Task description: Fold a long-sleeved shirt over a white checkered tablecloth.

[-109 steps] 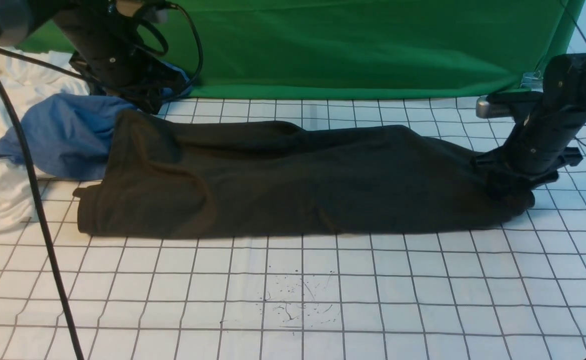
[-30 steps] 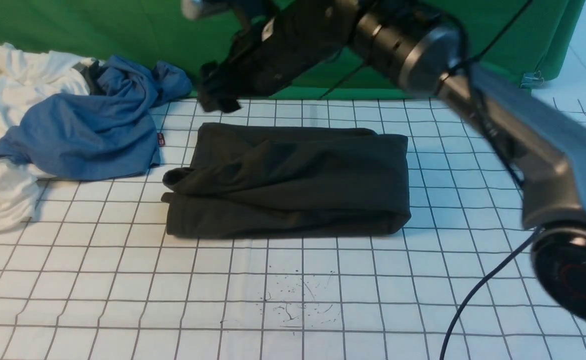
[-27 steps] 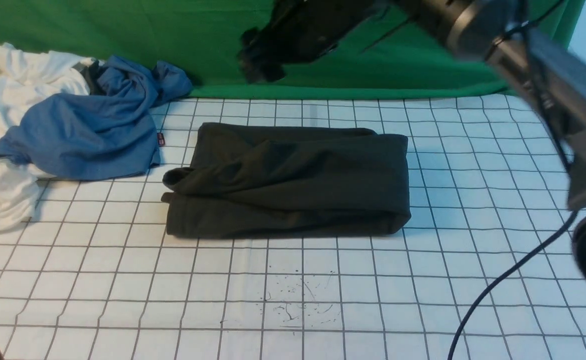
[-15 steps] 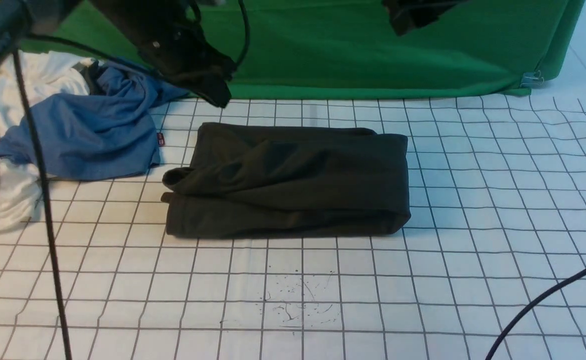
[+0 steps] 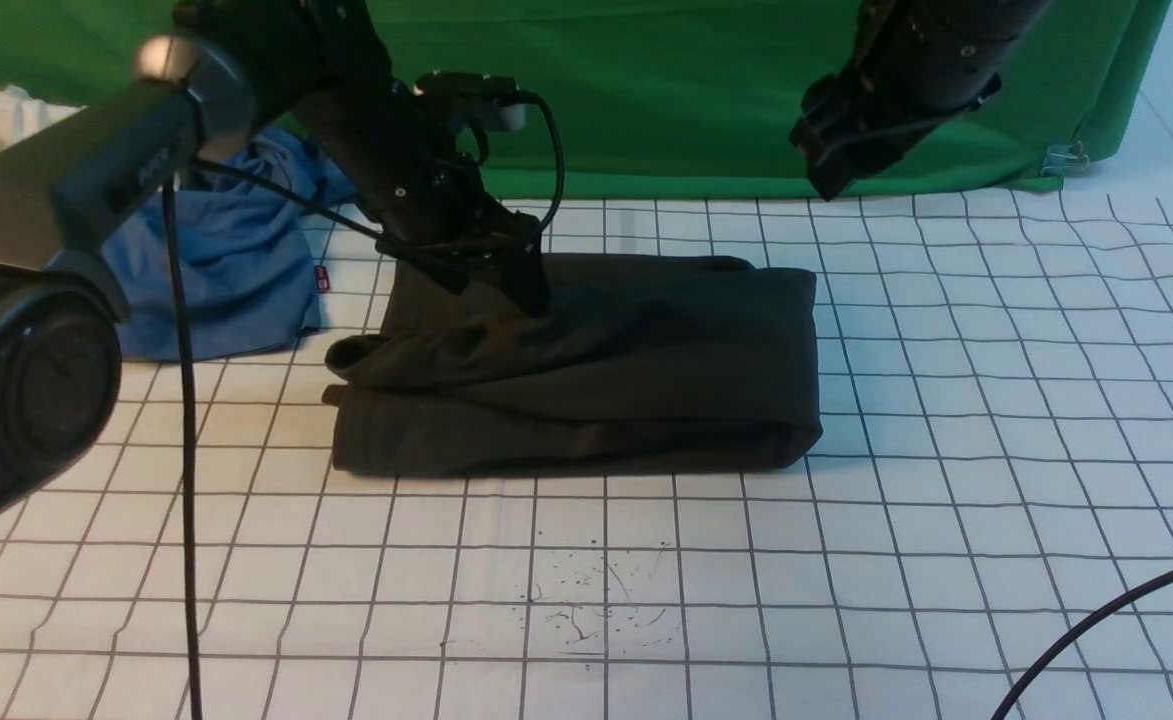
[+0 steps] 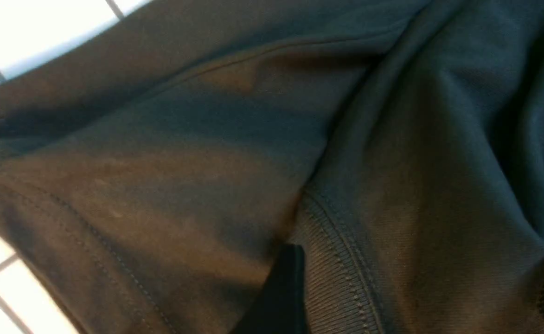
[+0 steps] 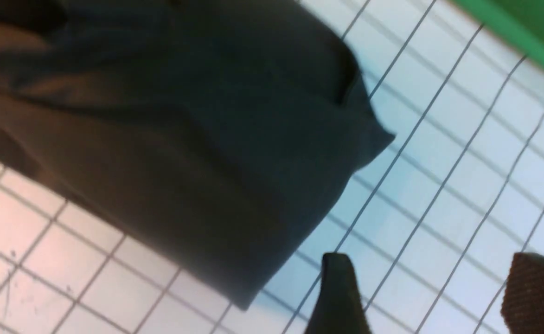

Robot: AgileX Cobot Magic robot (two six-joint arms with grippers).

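Left of the left tool (image 5: 494,282), a crumpled blue garment (image 5: 226,270) lies on the white checkered tablecloth (image 5: 896,560). The left tool hovers just above the long-sleeved shirt (image 5: 646,380), at the far left part of its top layer. In the left wrist view its fingers (image 6: 284,283) stand wide apart against the dark fabric, a ribbed hem lying between them, nothing pinched. The shirt lies folded into a thick rectangle beneath this tool and stretches away to the tool's right, flat on the tablecloth. A patch of ink specks (image 5: 596,600) sits nearer the camera than the shirt. The right tool (image 5: 828,168) hangs raised before the green backdrop (image 5: 696,90), above and beyond the shirt's right end. Its fingers (image 7: 339,292) are spread, with only gridded cloth showing between them, and they hold nothing.
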